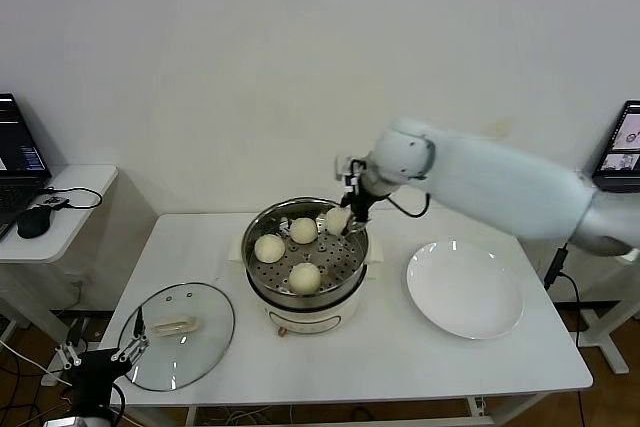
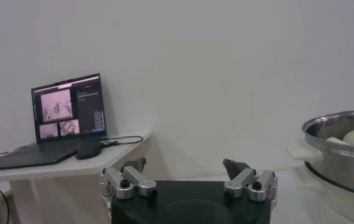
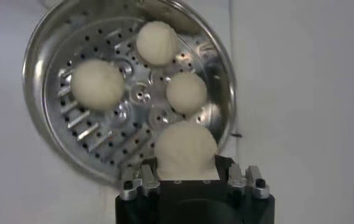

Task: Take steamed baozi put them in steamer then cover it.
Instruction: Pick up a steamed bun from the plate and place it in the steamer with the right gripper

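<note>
A fourth bun is held over the steamer's rim.

The right claw [image 1: 345,219] is closed on a bun [image 3: 185,148] at the right side of the steamer [image 1: 262,230] — three more buns [image 1: 304,230] are seen lying apart on the holed tray inside. The lid [image 1: 205,347] is laid flat on the tabletop [image 1: 400,347] to the left of the steamer, handle up, and a white plate [image 1: 465,289] is set to the right. The left claw [image 2: 186,171] — fingers wide apart, nothing held — is held well above the table near the tabletop's front left corner.
</note>
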Robot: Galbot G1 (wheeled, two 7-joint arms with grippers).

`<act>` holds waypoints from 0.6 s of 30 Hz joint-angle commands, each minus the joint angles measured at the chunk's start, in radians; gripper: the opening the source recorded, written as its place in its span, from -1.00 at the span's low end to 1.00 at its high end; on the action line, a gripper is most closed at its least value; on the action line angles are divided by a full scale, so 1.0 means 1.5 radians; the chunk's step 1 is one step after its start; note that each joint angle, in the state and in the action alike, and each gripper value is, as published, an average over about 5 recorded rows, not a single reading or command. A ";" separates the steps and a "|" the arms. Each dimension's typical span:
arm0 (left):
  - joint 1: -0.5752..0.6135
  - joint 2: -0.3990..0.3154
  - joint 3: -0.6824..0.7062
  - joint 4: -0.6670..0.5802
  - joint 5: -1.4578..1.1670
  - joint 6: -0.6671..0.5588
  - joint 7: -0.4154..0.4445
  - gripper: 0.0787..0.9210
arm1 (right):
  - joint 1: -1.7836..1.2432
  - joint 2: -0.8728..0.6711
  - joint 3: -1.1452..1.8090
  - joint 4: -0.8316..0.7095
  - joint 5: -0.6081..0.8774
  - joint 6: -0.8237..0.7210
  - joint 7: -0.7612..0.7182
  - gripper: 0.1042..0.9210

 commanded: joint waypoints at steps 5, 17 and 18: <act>-0.007 0.002 0.000 0.017 -0.002 -0.002 0.000 0.77 | -0.060 0.087 -0.024 -0.063 -0.019 -0.045 0.057 0.22; -0.011 0.004 0.000 0.019 -0.003 -0.001 0.000 0.77 | -0.080 0.079 -0.015 -0.070 -0.043 -0.045 0.056 0.23; -0.011 0.004 0.000 0.019 -0.003 -0.001 0.000 0.77 | -0.079 0.076 -0.013 -0.067 -0.041 -0.045 0.056 0.24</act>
